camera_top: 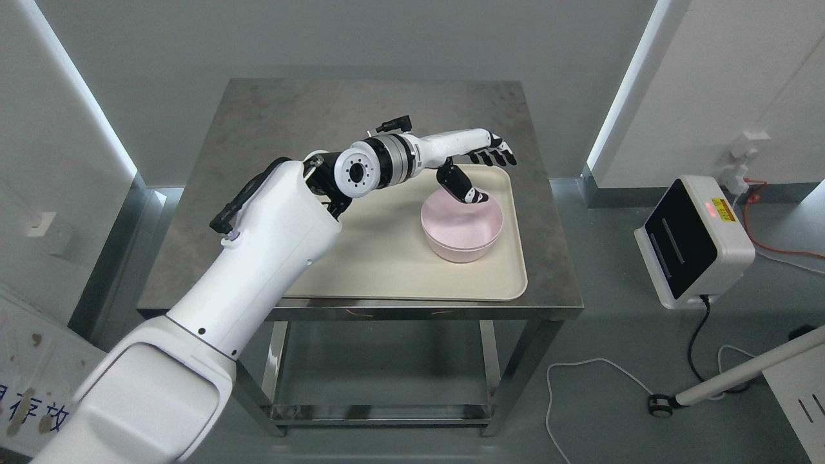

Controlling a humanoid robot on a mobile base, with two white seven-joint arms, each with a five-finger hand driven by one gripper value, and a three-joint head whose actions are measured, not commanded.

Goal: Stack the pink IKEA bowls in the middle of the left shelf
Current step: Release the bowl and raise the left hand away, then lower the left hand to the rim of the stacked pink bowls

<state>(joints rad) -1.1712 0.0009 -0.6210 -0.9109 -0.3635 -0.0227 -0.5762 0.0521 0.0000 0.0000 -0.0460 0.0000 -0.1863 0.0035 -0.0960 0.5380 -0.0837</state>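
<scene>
Pink bowl (462,223) on cream tray (387,264) atop steel table (271,122), left hand (480,169) open above bowl's far rim, thumb dipping toward rim, white box (693,241) right of table

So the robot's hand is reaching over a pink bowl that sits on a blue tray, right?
Not quite: the tray is cream, not blue. The head view shows it on the metal table. The rest holds: the left hand reaches over the pink bowl, which sits on that tray.
</scene>
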